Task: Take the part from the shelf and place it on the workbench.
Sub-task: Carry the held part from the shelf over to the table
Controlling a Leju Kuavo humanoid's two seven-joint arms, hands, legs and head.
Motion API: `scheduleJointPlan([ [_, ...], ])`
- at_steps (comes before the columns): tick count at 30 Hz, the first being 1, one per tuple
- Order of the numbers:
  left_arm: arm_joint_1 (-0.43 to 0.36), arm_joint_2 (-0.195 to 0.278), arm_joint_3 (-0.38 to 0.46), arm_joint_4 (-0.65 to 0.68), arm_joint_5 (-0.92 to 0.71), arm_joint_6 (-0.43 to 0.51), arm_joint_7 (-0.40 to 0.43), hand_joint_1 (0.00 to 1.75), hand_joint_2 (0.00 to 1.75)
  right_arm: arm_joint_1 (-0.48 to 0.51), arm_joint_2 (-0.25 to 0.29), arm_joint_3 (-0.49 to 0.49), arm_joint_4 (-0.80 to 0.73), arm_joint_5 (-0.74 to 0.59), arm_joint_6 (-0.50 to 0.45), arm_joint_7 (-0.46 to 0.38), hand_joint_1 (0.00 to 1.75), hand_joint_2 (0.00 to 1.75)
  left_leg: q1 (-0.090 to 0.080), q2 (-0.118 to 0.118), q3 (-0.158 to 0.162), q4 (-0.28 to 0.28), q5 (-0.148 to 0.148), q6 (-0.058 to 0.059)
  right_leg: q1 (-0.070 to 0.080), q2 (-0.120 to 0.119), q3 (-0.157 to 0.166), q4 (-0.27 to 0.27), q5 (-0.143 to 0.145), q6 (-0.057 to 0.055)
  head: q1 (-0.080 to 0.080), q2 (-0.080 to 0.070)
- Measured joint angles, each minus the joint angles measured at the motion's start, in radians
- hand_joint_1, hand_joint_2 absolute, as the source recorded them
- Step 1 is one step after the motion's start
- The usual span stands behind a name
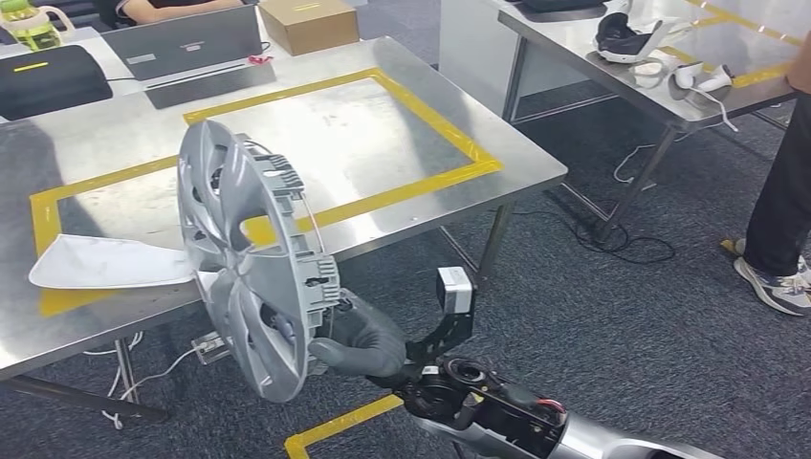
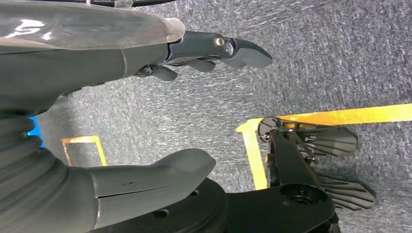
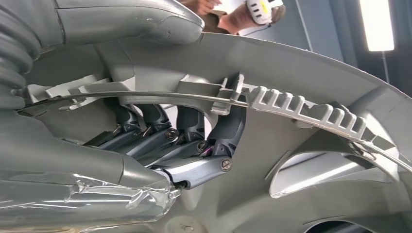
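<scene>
A silver wheel cover stands on edge in the air over the near edge of the steel workbench, tilted a little. My right hand grips its lower rim from behind. Close up, the dark fingers hook over the cover's ribbed inner ring and the thumb lies on the other side. My left hand hangs over the grey carpet, thumb and fingers apart, holding nothing.
A yellow tape rectangle marks the workbench top; a flat white piece lies at its near left. Laptops and a cardboard box sit at the back. A second table and a standing person are to the right.
</scene>
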Motion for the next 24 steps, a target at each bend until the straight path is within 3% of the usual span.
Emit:
scheduleJointPlan([
  [24,0.0,0.008,0.0,0.0,-0.008,-0.009,-0.003,0.0,1.75,0.015,-0.015,-0.022,-0.023,0.015,-0.031,-0.01,1.73,1.75,0.0,0.0,0.0,0.0,0.0,0.0,0.0,0.0,0.0,-0.002,0.0,0.0,0.001,0.0],
])
